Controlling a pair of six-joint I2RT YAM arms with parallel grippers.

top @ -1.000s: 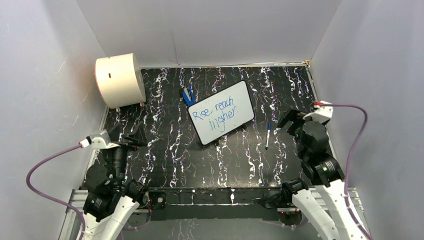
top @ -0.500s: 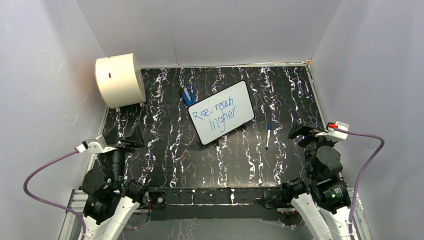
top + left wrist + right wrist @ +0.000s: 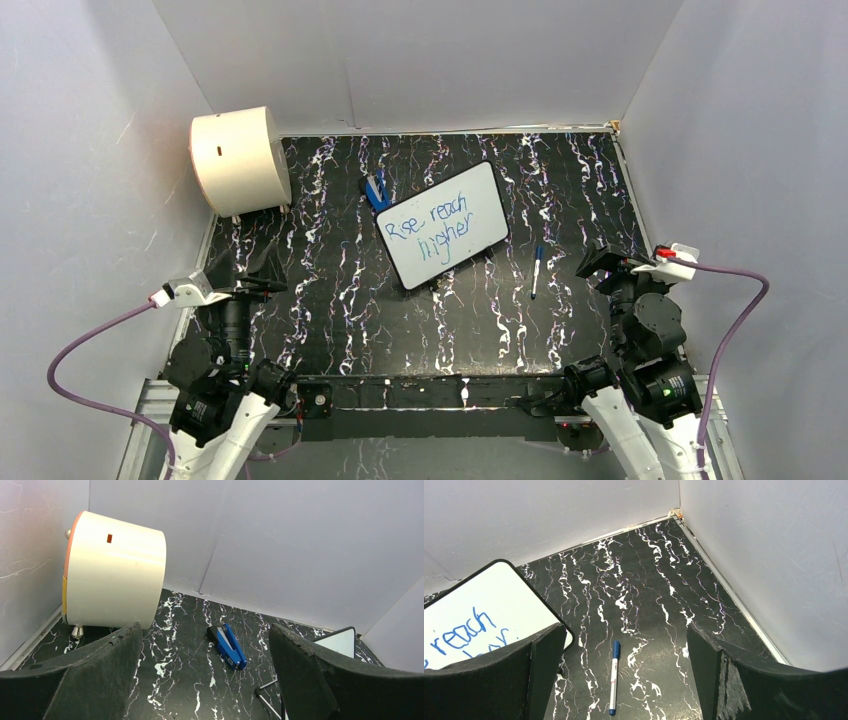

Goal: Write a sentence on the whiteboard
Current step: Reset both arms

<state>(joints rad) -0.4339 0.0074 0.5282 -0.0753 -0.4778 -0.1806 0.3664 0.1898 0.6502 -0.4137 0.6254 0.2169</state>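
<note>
The whiteboard [image 3: 443,225] lies tilted in the middle of the black marbled table, with the sentence [image 3: 434,229] on it in blue handwriting over two lines. Its corner also shows in the right wrist view [image 3: 469,615] and the left wrist view [image 3: 342,641]. A capped blue-and-white marker pen [image 3: 536,271] lies on the table right of the board, and in the right wrist view [image 3: 613,677] it sits between and beyond my fingers. My right gripper [image 3: 600,262] [image 3: 624,632] is open and empty, near the right edge. My left gripper [image 3: 258,272] [image 3: 205,635] is open and empty at the near left.
A cream cylindrical drum [image 3: 238,160] [image 3: 115,577] stands at the back left corner. A blue and black stapler lies left of the board's far end. Thin metal legs hold up the board. Grey walls close three sides.
My right arm has drawn back toward the near right edge, away from the pen. My left arm has barely moved. Board and pen have not moved.
</note>
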